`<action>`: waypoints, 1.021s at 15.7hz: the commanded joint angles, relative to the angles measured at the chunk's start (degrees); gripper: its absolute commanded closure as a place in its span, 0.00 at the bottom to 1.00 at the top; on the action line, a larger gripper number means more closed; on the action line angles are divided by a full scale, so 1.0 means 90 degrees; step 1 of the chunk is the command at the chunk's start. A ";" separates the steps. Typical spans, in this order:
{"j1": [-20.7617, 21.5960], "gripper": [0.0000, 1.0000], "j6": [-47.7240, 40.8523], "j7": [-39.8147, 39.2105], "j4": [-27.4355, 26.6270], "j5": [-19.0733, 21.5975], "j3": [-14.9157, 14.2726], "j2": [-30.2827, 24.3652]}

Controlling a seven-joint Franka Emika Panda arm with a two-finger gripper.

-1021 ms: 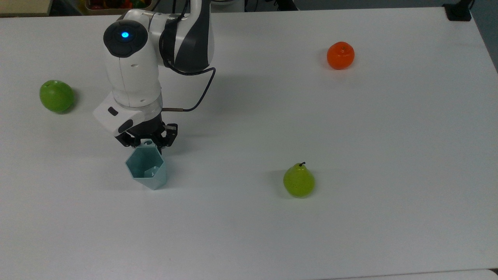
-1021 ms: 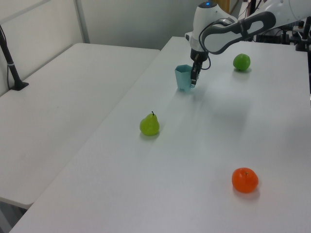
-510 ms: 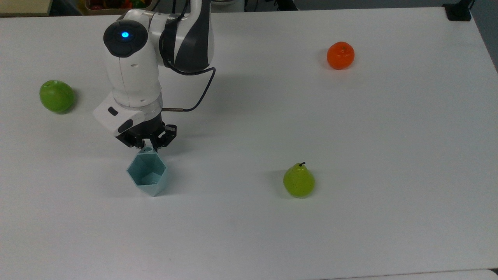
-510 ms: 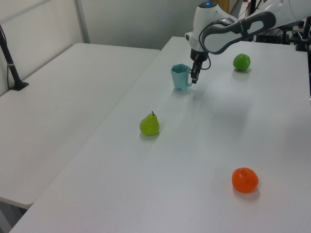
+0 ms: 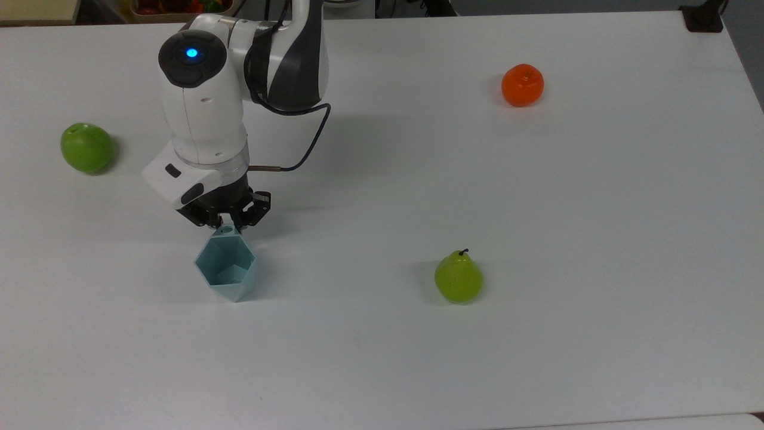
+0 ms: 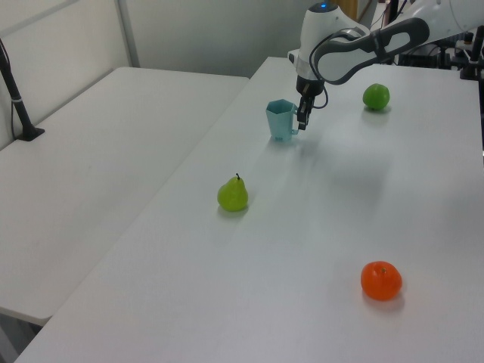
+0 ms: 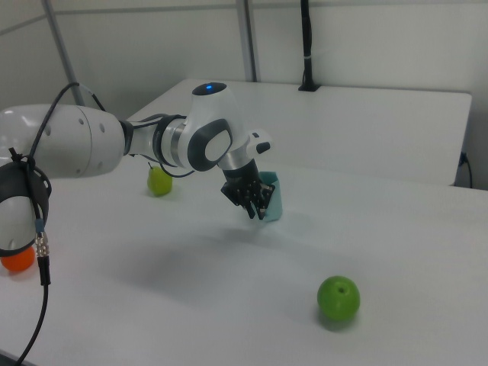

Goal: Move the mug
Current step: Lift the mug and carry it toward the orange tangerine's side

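Mug: your mug (image 5: 226,272) stands upright on the white table (image 5: 537,239), open mouth up, toward the top view's left and a bit below centre. In the left view it sits (image 6: 281,119) near the table's far left edge; in the right view it shows (image 7: 269,196) half hidden behind the arm's end.

Handle: the handle down the mug's side points up in the top view, straight at the pincer.

Pincer: your pincer (image 5: 227,223) is right at that handle, fingers drawn close together around it. Whether they press on the handle or just flank it, you cannot tell. In the left view it hangs (image 6: 302,121) just at the mug's right side; in the right view it is (image 7: 255,206) in front of the mug.

Arm: the white arm (image 5: 203,113) comes in from the top view's upper edge, a blue light on its wrist joint, a black cable (image 5: 304,149) looping off it.

Green apple: near the top view's left edge (image 5: 86,147), well apart from the mug.

Pear: to the top view's right of the mug (image 5: 458,278), well apart.

Orange: far off at the top view's upper right (image 5: 522,85).
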 commanded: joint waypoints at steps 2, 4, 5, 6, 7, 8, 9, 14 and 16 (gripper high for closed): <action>0.0017 0.98 0.0068 -0.0013 -0.0167 0.0039 -0.0038 -0.0434; 0.0017 0.99 -0.0136 -0.0013 -0.0157 0.0058 -0.0019 -0.0610; 0.0017 0.99 -0.0243 -0.0013 -0.0157 0.0059 -0.0009 -0.0708; 0.0017 0.99 -0.0331 -0.0013 -0.0157 0.0068 0.0001 -0.0834; 0.0017 0.99 -0.0458 -0.0013 -0.0157 0.0088 0.0011 -0.0951; 0.0017 0.99 -0.0604 -0.0013 -0.0148 0.0165 0.0020 -0.1107; 0.0026 0.99 -0.0760 -0.0013 -0.0147 0.0292 0.0011 -0.1273; 0.0075 0.99 -0.1853 -0.0013 -0.0138 0.0693 0.0020 -0.2250; 0.0095 0.99 -0.2448 -0.0023 -0.0177 0.0742 0.0049 -0.2630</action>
